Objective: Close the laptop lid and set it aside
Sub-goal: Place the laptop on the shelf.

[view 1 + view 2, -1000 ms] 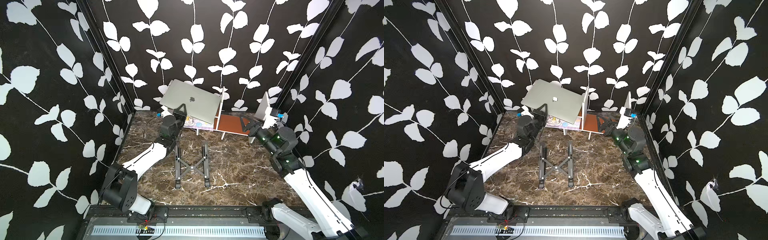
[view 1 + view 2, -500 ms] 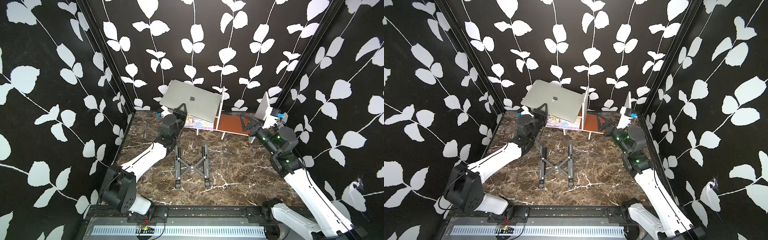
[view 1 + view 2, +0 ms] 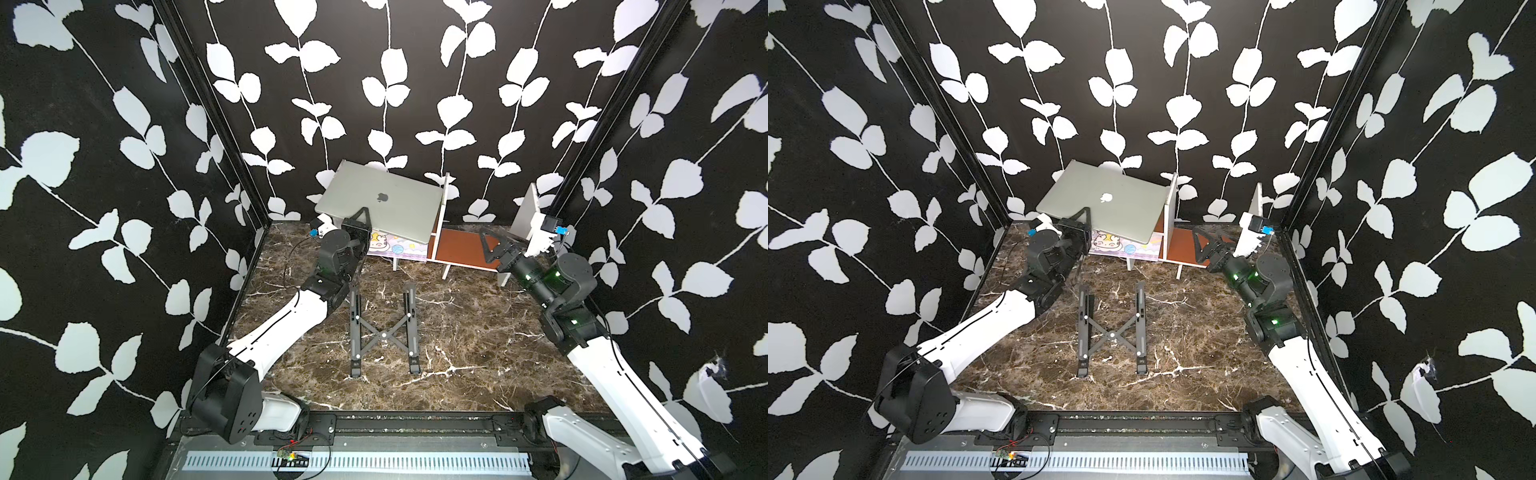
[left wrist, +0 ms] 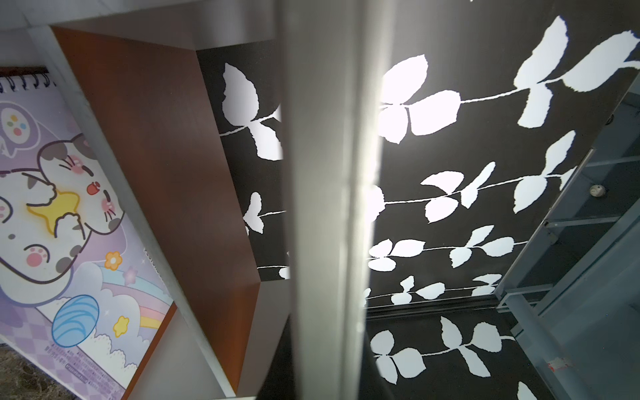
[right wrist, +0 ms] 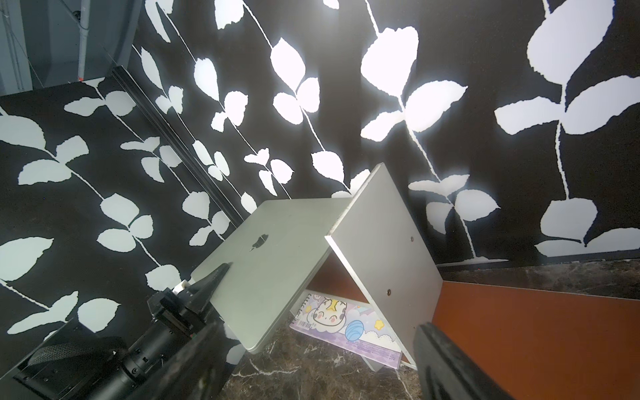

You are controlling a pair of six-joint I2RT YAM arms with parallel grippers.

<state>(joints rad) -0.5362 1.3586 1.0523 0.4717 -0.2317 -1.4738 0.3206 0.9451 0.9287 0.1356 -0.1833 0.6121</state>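
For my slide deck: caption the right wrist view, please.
Left arm's jaws grip the closed thin silver laptop, tilted over a lilac cartoon-cat spiral notebook.

Finishes rundown: nearly everything here is matt, plus one stone-look bench

The laptop (image 3: 386, 208) shell looks like smooth matt silver metal with a soft sheen and no hard glare. Under the laptop, the notebook (image 4: 69, 207) has a smooth printed card cover, slightly glossy, with a dark wire spiral. The shelf (image 3: 441, 216) right beside the laptop is matt white board with a reddish-brown wood-look base panel. In front of the laptop, the bench (image 3: 457, 332) is brown marble pattern with white veins. The stand (image 3: 384, 332) on it is matt black, metal or plastic, can't tell. The arms (image 3: 286, 324) have smooth white plastic-looking shells and matt black joints. The walls (image 3: 374, 62) behind the laptop are flat matt black with a white leaf print.
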